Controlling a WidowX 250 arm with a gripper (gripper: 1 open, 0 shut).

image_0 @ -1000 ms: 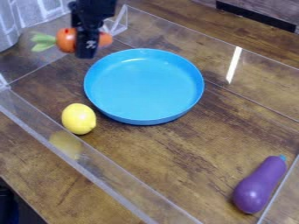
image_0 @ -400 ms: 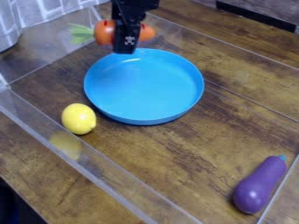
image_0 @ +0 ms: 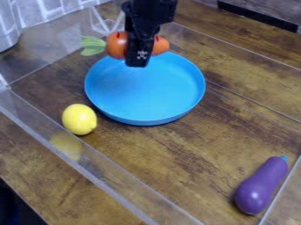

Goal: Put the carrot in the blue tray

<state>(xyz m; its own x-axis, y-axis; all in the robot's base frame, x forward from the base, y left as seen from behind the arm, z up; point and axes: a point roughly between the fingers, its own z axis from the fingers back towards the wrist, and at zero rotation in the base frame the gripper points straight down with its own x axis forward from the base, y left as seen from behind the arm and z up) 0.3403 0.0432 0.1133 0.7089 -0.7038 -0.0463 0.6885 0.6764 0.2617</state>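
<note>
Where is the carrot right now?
The carrot is held in the gripper near the top of the camera view, above the far rim of the blue tray.

Bright, soft-focus view.

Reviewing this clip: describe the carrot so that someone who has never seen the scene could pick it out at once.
Start at the big round blue tray in the middle of the wooden table. Above the tray's far rim hangs the black gripper, shut on the carrot. It is short and orange with a green leafy top pointing left, unlike the yellow lemon by the tray or the purple eggplant at lower right.
</note>
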